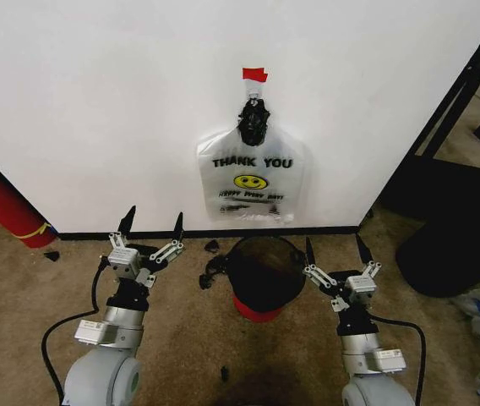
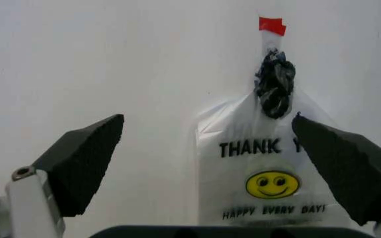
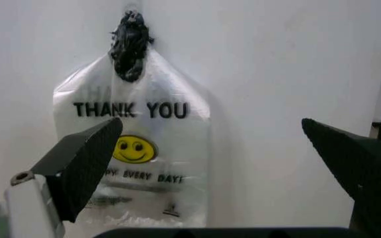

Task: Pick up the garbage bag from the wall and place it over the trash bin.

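Nearest to us are our own two arms, raised high above the carpet. Our left gripper stands with its black fingers spread wide and nothing between them, tips pointing up toward the wall. To the right of it the trash bin, a small round black bucket with a red bottom, sits on the floor just before the black baseboard. Right again, our right gripper is likewise spread open and empty, well above the bin's rim.

The garbage bag hangs flat on the wall directly above the bin, its long axis vertical, bunched at the top into a dark knot under a strip of red tape. It lies up and forward from both pairs of jaws, between them, leaning slightly to the right-gripper side; we judge the right arm a little nearer, though the margin is small. In the left wrist view the bag sits toward that gripper's right finger; in the right wrist view it sits behind the left finger.

The print reads "THANK YOU" above a yellow smiley, then "HAPPY EVERY DAY!". Smaller marks below are too fine to read.
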Controlling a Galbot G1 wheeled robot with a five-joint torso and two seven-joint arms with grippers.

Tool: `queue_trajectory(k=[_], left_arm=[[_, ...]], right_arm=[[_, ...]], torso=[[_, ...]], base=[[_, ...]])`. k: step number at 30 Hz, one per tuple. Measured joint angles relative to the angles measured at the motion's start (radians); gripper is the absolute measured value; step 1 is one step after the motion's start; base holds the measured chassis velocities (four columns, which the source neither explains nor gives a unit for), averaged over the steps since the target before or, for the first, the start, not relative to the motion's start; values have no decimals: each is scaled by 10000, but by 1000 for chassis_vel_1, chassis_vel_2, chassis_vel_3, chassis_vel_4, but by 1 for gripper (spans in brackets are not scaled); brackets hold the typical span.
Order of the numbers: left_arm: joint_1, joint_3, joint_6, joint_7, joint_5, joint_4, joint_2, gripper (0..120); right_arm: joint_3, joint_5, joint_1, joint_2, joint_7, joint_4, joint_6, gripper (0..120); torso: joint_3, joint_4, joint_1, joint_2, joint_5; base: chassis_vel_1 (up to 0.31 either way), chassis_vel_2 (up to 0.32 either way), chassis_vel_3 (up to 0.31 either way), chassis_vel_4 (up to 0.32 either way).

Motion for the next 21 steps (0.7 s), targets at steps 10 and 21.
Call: queue_trajectory(k=[10,21], left_arm=[[-48,7,-34,-10,-31,204,33,100],[-116,43,-46,-24,-71,295,-26,100]], right_arm=[[-16,-3,-16,48,9,4,8,100],[-53,3,88,28,12,-96,5,100]], torso=[[0,0,0,0,0],[0,0,0,0,0]], base=[[0,0,0,0],[0,0,0,0]])
